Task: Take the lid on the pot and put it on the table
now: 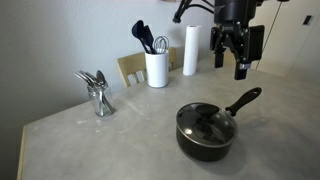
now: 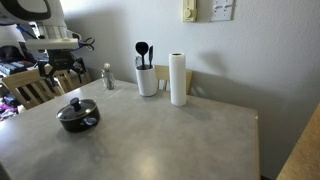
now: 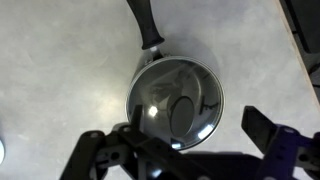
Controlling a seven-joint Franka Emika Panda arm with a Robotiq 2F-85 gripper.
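At the far left in an exterior view stands a small container of shiny metal cutlery. To its right, near the wall, is a white utensil holder (image 1: 156, 70) with black tools in it, and then an upright paper towel roll (image 1: 190, 50). These are well apart from the things of the task.

Further to the right, on the front part of the grey surface (image 1: 100, 140), sits the black pot (image 1: 205, 150), with its long handle (image 1: 244, 101) pointing away to the right. The lid (image 1: 203, 123) lies flat on the pot and covers it fully. It is not yet lifted.

Rightmost and higher is the claw (image 1: 231, 52). It hangs in the air above the pot, well apart from it, and touches nothing. In the wrist view the claw (image 3: 178, 142) has its fingers (image 3: 268, 130) spread wide with nothing between them. The lid (image 3: 178, 90) lies directly below, with its small black knob (image 3: 182, 112) in the middle.

I judge that the lid is stiff, rather heavy and fragile, because it is glass. The glass and the thin metal rim look smooth and slippery, so the knob is the best place to take hold. The claw should come straight down, centred on the knob, and close on its sides. The lid should be put down gently on a bare part of the surface, since a drop may crack it.
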